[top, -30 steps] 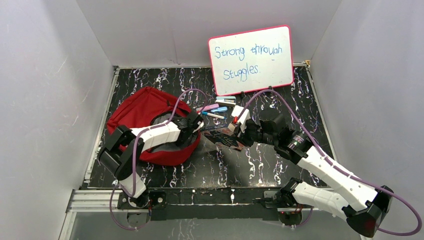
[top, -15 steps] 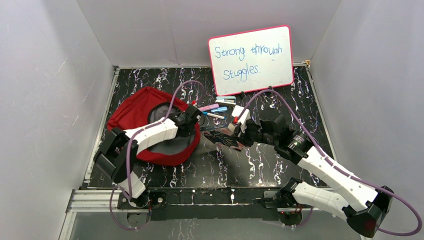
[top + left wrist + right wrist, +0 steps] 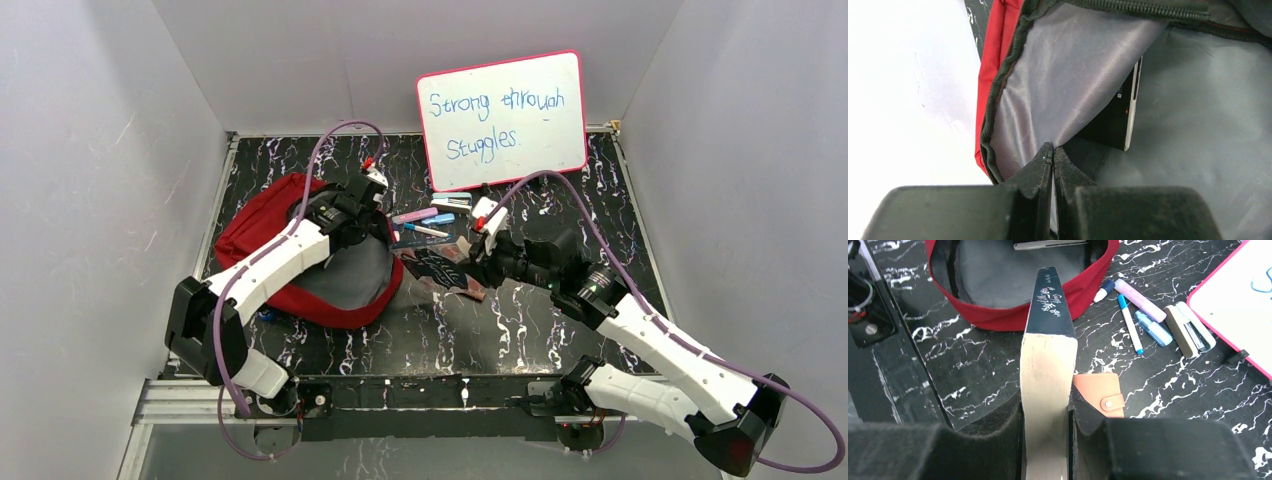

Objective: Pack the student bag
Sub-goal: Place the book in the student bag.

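My left gripper point(image 3: 1052, 150) is clenched tight, its tips pinching a fold of the grey lining point(image 3: 1073, 75) at the mouth of the student bag point(image 3: 262, 228). The bag lies on the counter point(image 3: 520, 320), directly under and around that gripper, with its red zippered rim off to the gripper's left. Just beyond the pinched fold, inside the bag, a flat dark item with a pale edge point(image 3: 1113, 120) lies against the lining. My right gripper point(image 3: 1046, 412) is grasping a book point(image 3: 1049, 310) by its sides, pale page edge towards the wrist camera and dark cover pointing away. The bag's open mouth sits straight ahead of this gripper, just past the book's far end. A tan wallet point(image 3: 1100, 395) lies on the counter close to the gripper's right side. Further ahead and to the right lie a blue-and-white pen point(image 3: 1129, 325), a pink highlighter point(image 3: 1139, 301), a blue highlighter point(image 3: 1153, 329) and a stapler point(image 3: 1190, 330), with a pink-framed whiteboard point(image 3: 502, 120) propped up beyond them.
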Motion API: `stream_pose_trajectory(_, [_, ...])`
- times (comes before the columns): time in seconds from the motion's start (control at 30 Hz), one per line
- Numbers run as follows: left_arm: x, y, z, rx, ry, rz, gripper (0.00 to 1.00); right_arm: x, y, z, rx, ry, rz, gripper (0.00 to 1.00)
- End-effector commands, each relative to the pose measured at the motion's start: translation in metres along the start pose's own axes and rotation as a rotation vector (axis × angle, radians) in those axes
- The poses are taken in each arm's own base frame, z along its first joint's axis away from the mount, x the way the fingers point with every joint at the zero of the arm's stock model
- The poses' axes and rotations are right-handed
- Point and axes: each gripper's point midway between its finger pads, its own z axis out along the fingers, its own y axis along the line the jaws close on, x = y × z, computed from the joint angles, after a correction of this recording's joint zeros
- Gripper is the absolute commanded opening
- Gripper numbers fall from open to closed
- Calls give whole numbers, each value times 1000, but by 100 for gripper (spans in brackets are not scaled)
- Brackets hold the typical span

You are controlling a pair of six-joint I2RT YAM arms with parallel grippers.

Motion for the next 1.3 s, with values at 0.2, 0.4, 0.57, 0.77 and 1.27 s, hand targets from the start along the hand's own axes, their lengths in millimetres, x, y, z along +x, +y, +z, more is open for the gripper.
stream_pose_trajectory(0.2, [-23,23,-21,86,-86,-158,0,-123,-22,-29,135,-422,314,0])
stream_pose_trajectory(0.4, [-27,31,-23,80,-92,-179,0,-130,-25,-14,132,-445,649,0])
stream_pose_trajectory(0.57, [-28,35,-29,92,-111,-203,0,-139,-16,4,44,-453,728,0])
stream_pose_trajectory(0.77, [-20,33,-31,105,-101,-234,0,-137,-5,20,-42,-473,595,0])
stream_pose_trajectory(1.27, [-8,44,-48,148,-108,-373,0,-112,38,63,-304,-611,-330,0])
